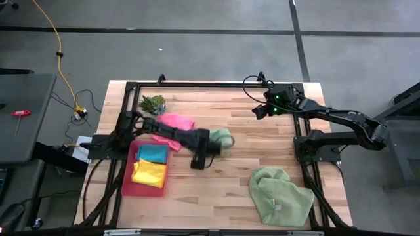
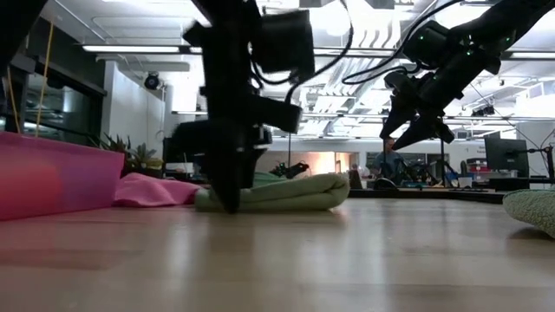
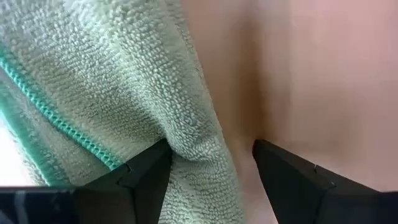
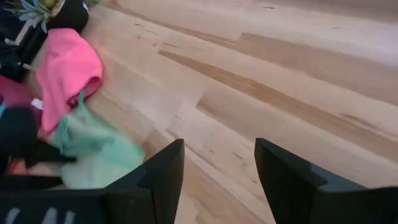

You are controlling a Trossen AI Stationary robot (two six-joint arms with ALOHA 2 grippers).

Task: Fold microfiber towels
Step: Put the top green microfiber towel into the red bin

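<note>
Towels lie about the wooden table [image 1: 216,187]: a pale green towel [image 1: 222,138] sits bunched near the middle, a hot pink towel [image 1: 177,121] lies just beside it toward the small plant [image 1: 153,103], and a second pale green towel [image 1: 279,195] is spread loosely near the front right edge. A teal towel [image 1: 153,153] and a yellow towel [image 1: 149,173] rest folded inside the pink tray [image 1: 129,185] on the left side. The left gripper [image 3: 211,171] is down at the bunched green towel, its fingers spread wide with an edge of the cloth lying between them, one finger touching the fabric and the other clear of it over bare wood. The right gripper [image 1: 261,111] hangs above the far right part of the table, well apart from every towel, with its fingers parted and nothing between them.
</note>
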